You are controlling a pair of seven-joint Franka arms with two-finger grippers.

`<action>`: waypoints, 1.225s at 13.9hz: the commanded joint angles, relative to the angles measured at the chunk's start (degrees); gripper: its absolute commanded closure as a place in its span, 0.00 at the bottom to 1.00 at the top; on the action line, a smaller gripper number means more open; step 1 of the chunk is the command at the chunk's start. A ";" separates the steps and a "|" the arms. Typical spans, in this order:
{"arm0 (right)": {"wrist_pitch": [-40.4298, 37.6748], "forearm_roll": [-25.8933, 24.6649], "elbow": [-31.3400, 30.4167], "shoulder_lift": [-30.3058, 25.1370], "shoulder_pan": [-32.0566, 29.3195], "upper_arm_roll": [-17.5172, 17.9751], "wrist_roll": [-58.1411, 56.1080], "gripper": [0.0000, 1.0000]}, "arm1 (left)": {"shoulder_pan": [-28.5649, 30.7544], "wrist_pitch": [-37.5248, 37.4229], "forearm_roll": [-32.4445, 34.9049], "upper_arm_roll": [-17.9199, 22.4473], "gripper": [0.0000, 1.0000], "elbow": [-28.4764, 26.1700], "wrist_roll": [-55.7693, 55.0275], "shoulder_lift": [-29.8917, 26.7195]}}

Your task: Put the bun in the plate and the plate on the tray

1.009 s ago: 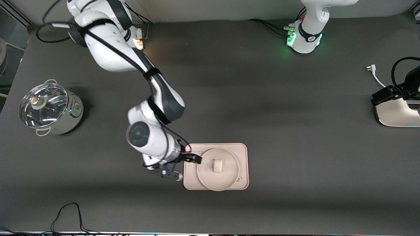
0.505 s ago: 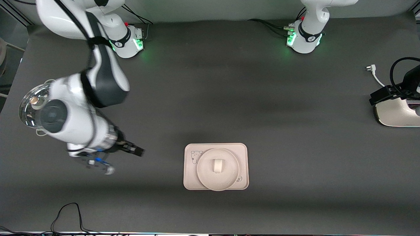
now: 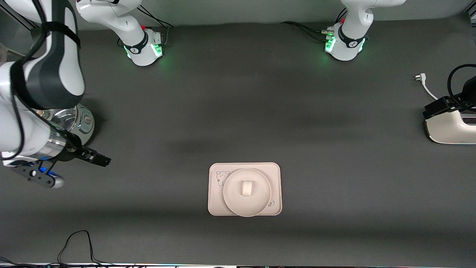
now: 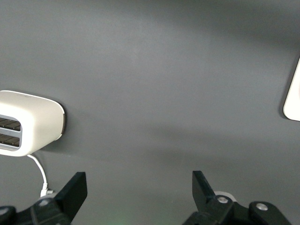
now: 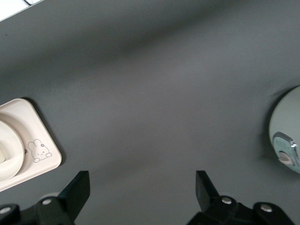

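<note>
We see the bun (image 3: pixel 245 188) on the plate (image 3: pixel 232 203), plate on the rabbit tray (image 3: pixel 215 206) — bare mat between it and the right gripper (image 3: pixel 99 160), fingers spread, by the pot (image 3: pixel 84 124); left gripper (image 4: pixel 138 197) spread near the toaster (image 4: pixel 33 123).

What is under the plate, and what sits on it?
The plate rests on the tray and carries the bun at its middle. The tray's corners, rabbit print and lettering show around it; the tray's surface beneath the plate is covered, so anything there cannot be seen.
</note>
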 commanded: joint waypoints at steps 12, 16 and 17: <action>-2.80 0.87 -4.40 -6.82 -17.16 12.80 -5.06 0.00 | -0.47 -1.41 -0.97 -0.25 0.00 -0.50 1.42 -3.07; -2.71 0.34 -4.31 -7.00 -19.75 16.89 -4.97 0.00 | -0.38 -1.32 -1.05 -0.25 0.00 -0.50 1.15 -2.99; -2.71 0.34 -4.40 -7.52 -20.01 17.24 -5.32 0.00 | -0.38 -1.32 -1.05 -0.25 0.00 -0.50 1.15 -3.07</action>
